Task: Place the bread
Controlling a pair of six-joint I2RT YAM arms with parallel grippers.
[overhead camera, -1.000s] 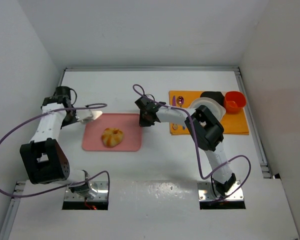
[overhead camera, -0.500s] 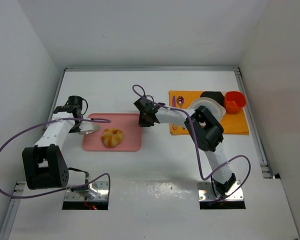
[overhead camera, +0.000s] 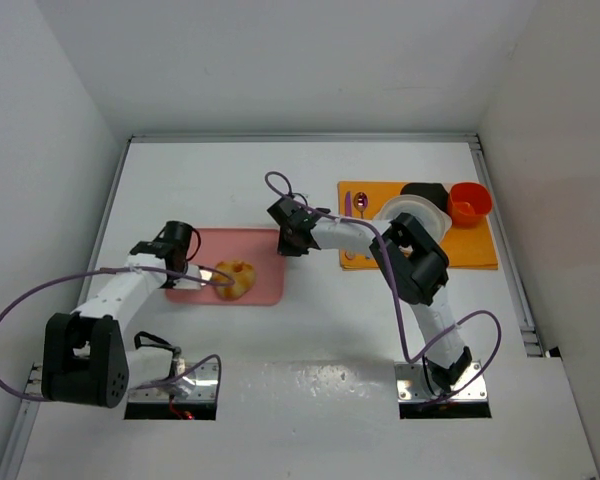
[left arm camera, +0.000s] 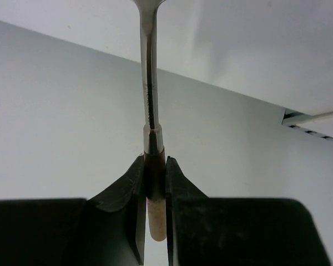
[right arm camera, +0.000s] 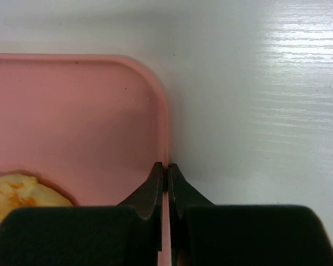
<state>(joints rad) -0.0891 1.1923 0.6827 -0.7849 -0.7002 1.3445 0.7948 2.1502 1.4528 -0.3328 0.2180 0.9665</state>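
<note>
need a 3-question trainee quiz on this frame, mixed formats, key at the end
1. True or false: the right gripper hangs open, touching nothing.
2. The bread lies on: A) the white plate B) the pink tray C) the orange mat.
3. Which gripper holds the metal-bladed utensil?
Key:
1. False: it is shut on the pink tray's rim.
2. B.
3. The left gripper, clamped on the handle.
</note>
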